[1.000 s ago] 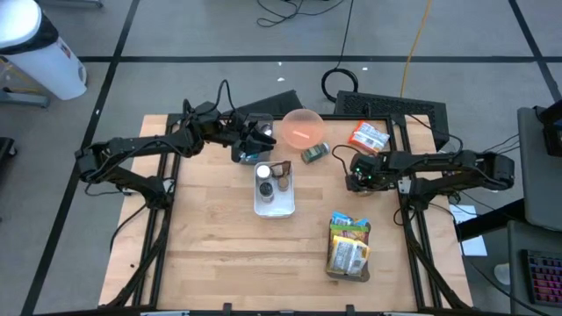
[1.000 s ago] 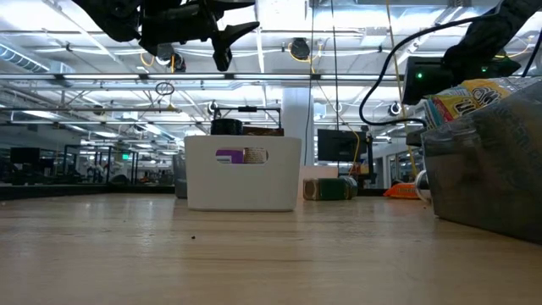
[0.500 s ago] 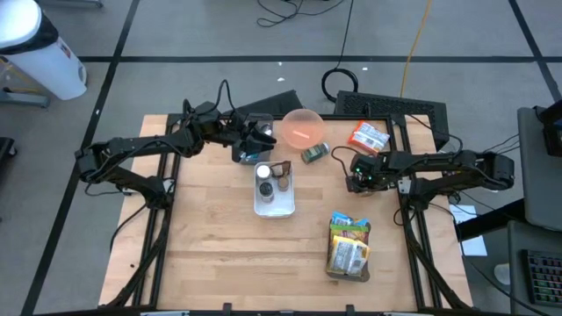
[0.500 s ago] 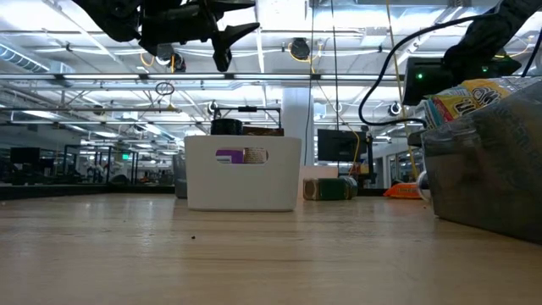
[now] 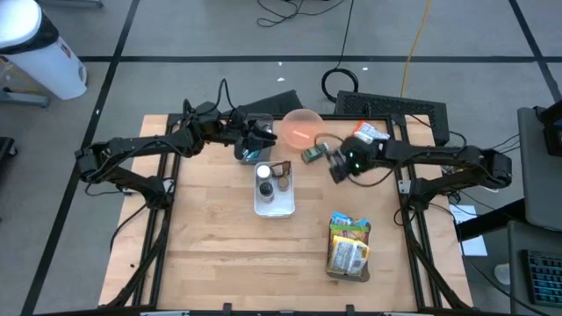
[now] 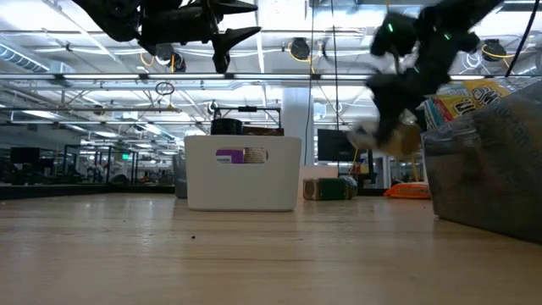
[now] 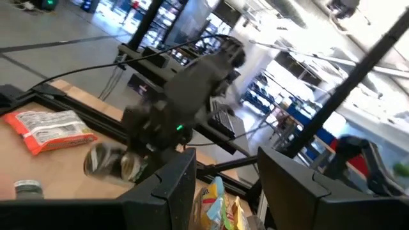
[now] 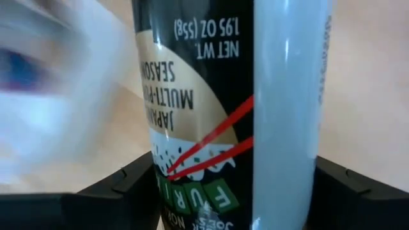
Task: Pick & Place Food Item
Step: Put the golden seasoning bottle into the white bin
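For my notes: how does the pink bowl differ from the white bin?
The pink bowl is round; the white bin is rectangular. The bowl sits by the table's far edge, the bin nearer the middle. The bin holds jars; the bowl shows none. Both rest on the table.

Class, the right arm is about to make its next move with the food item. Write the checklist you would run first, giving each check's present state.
1. Right tool shut on the glass seasoning jar with black-and-gold label: ok.
2. Jar raised off the wooden table: ok, going by the low view.
3. Free room in the white rectangular plastic bin: ok, one end looks bare.
4. Left tool out of the way: probably not ok, it hovers open at the bin's far end.
5. Jar's lid secure: cannot tell.
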Controlling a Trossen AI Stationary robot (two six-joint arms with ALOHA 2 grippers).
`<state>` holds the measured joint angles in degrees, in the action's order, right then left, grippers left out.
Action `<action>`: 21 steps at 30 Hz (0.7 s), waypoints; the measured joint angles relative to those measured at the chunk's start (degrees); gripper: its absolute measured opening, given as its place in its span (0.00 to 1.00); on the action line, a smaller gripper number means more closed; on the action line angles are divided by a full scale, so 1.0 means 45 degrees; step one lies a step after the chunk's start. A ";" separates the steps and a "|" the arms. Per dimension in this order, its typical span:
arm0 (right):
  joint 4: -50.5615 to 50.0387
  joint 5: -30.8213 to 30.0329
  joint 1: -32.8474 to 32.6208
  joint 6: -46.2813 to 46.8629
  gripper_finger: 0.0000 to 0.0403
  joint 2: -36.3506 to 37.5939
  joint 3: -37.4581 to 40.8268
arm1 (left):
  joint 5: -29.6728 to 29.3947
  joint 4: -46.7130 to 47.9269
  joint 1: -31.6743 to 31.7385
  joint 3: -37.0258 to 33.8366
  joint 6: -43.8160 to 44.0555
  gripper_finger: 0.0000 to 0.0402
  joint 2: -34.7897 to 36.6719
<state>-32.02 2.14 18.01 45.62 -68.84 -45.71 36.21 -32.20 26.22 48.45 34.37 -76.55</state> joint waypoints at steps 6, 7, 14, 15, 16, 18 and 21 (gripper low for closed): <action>0.0017 -0.0957 -0.0715 -0.2494 0.67 0.0000 -0.2644 | -0.1545 0.0081 0.0038 0.0000 0.2064 0.43 0.0000; 0.0052 -0.1204 -0.0894 -0.2979 0.67 0.0002 -0.3122 | -0.1843 0.0078 0.0039 0.0000 0.2504 0.43 0.0000; 0.0101 -0.2799 -0.2314 -0.6582 0.67 -0.0204 -0.6164 | -0.3406 0.0062 0.0029 0.0000 0.4430 0.43 0.0000; 0.0084 -0.3000 -0.2503 -0.7038 0.67 -0.0278 -0.6522 | -0.3520 0.0061 0.0029 0.0000 0.4728 0.43 0.0000; 0.0108 -0.3191 -0.2668 -0.7390 0.67 -0.0374 -0.6874 | -0.3616 0.0020 0.0029 -0.0004 0.5010 0.43 0.0000; 0.0210 -0.3326 -0.2877 -0.7898 0.67 -0.0485 -0.7334 | -0.3628 -0.0339 0.0029 -0.0005 0.5464 0.43 0.0000; 0.0098 -0.3480 -0.3034 -0.8403 0.67 -0.0723 -0.7572 | -0.3632 -0.1075 -0.0023 -0.0005 0.5993 0.43 0.0000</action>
<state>-31.58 -13.52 4.36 7.81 -72.09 -79.78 19.86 -37.04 26.12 48.42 61.34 -76.55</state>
